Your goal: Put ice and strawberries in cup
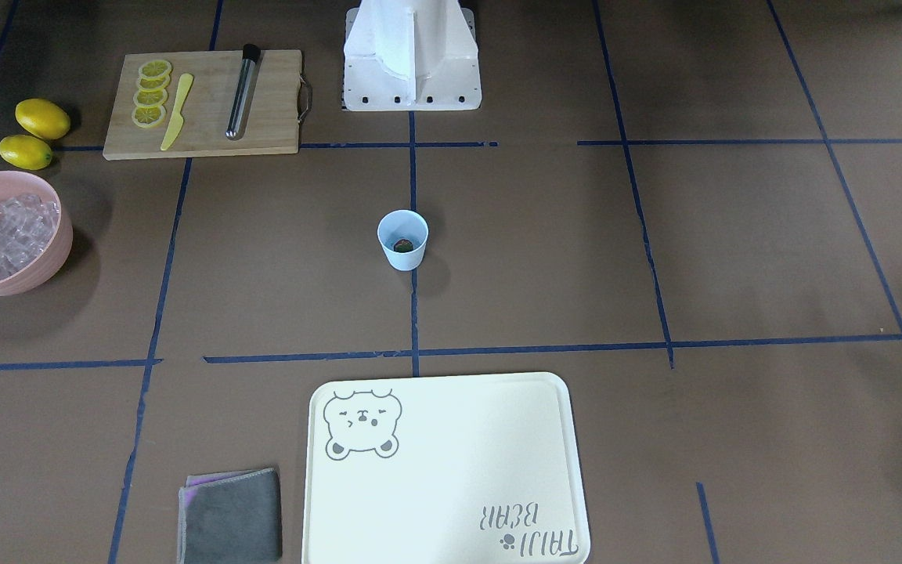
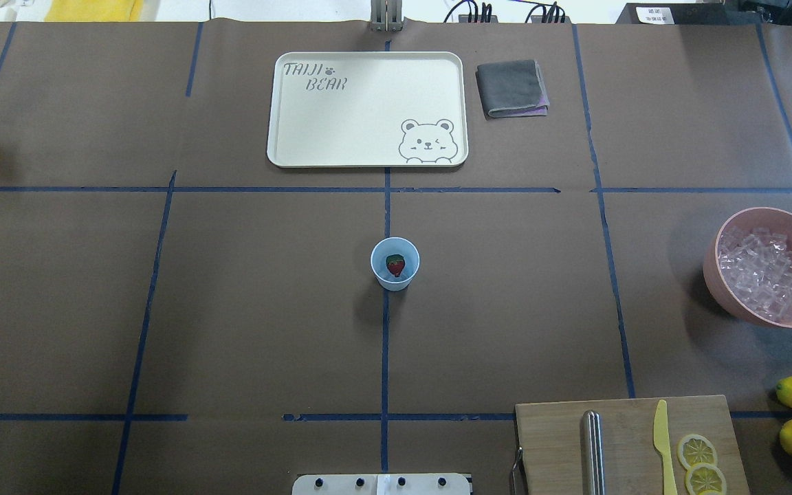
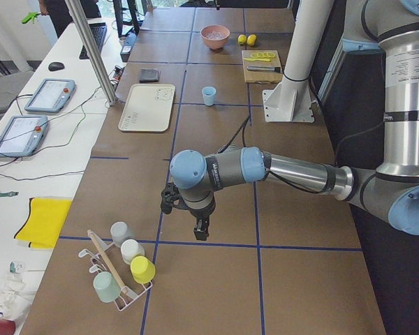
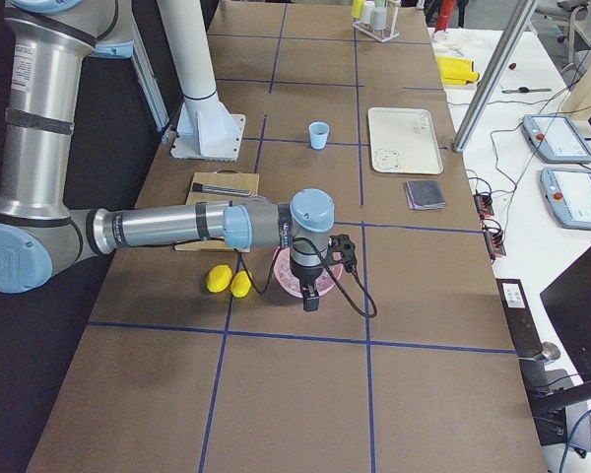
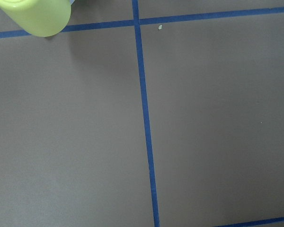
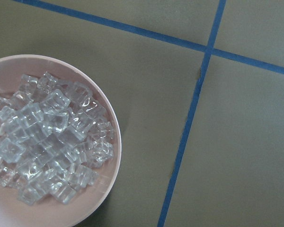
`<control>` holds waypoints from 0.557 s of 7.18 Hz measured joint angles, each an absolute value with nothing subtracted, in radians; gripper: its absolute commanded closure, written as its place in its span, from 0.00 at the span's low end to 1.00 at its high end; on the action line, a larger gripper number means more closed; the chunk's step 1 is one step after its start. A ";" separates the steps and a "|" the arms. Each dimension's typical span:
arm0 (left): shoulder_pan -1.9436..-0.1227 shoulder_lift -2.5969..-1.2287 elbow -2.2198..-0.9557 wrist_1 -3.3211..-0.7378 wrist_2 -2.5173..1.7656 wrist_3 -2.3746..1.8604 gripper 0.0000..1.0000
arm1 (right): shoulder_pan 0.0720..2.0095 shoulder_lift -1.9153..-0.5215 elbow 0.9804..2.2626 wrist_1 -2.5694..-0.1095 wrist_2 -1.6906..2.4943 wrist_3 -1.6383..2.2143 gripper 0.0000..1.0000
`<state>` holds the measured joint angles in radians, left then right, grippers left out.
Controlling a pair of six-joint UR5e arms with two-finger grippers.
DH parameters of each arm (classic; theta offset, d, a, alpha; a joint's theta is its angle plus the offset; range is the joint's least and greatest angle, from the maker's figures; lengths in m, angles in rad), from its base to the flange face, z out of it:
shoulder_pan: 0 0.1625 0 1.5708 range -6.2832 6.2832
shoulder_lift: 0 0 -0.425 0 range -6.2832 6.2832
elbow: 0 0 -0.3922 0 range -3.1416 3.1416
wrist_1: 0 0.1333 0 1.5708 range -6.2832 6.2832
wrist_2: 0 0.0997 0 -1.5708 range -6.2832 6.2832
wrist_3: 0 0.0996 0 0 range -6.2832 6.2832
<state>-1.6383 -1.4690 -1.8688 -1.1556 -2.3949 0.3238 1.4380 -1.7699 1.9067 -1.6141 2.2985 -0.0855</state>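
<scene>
"TAIJI BEAR" on cream tray (image 2: 368, 148)

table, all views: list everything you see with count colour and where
cup: 1, pale blue, centre of the table
strawberry: 1, dark red, inside the cup
ice: many cubes, clear, in the bowl
bowl: 1, pink, robot's right end
lemons: 2, yellow, between bowl and cutting board
cutting board: 1, wooden, near edge, right side
lemon slices: 4, yellow, on the board
knife: 1, yellow, on the board
rod: 1, silver, on the board
tray: 1, cream, far edge
cloth: 1, grey, folded, beside the tray
racked cups: 4, mixed colours, left end
left gripper: 1, dark, above bare table by those cups; state unclear
right gripper: 1, dark, over the bowl's edge; state unclear
</scene>
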 measured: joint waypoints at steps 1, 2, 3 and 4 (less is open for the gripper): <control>-1.638 -1.467 -1.884 -1.151 -2.392 0.326 0.00 | 1.438 -1.772 1.918 -1.613 2.301 -0.085 0.00; -1.638 -1.466 -1.893 -1.149 -2.388 0.326 0.00 | 1.439 -1.776 1.934 -1.612 2.305 -0.084 0.00; -1.637 -1.465 -1.894 -1.148 -2.386 0.327 0.00 | 1.439 -1.780 1.943 -1.612 2.305 -0.081 0.00; -1.636 -1.465 -1.889 -1.149 -2.386 0.327 0.00 | 1.439 -1.782 1.944 -1.612 2.302 -0.080 0.00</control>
